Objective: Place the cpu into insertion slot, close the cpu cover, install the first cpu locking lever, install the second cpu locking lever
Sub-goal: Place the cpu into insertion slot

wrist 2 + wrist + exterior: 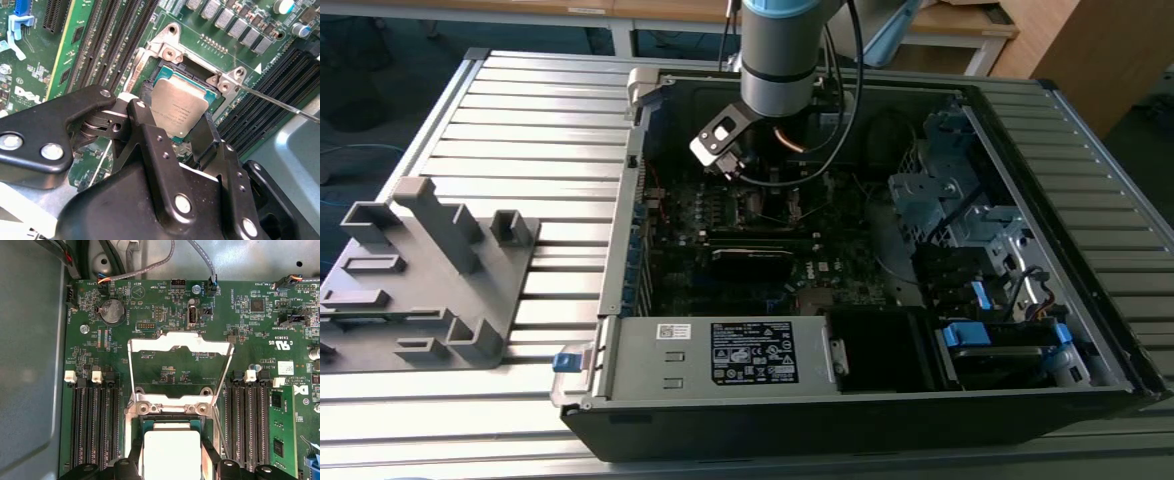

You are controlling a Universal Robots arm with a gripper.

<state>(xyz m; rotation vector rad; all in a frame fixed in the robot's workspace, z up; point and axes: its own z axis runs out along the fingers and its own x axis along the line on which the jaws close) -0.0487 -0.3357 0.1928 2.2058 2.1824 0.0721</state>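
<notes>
— One arm (774, 50): where is it?
— Down inside the open computer case (854, 425), which lies on the slatted worktop (520, 120). The pincer (177, 107) is over the far part of the motherboard (720, 270).
— Wide or narrow?
— Narrow, closed on the cpu (179, 105). In the second wrist view its black fingers (214, 137) press two opposite sides of the chip.
— And the chip itself?
— Silver top upward, right at the insertion slot (185, 70), square to its rim. It seems to sit in the socket, though I cannot tell whether it is fully down.
— The cpu cover (145, 343)?
— In the first wrist view it stands open on its hinge, and green board shows through its window.
— The levers?
— One thin wire locking lever (280, 102) stands free, slanting away from a corner of the socket over the memory slots (295, 65).
— Anything else?
— A grey plastic fixture (427, 280) sits on the worktop at the exterior view's left, well apart from the case.
</notes>
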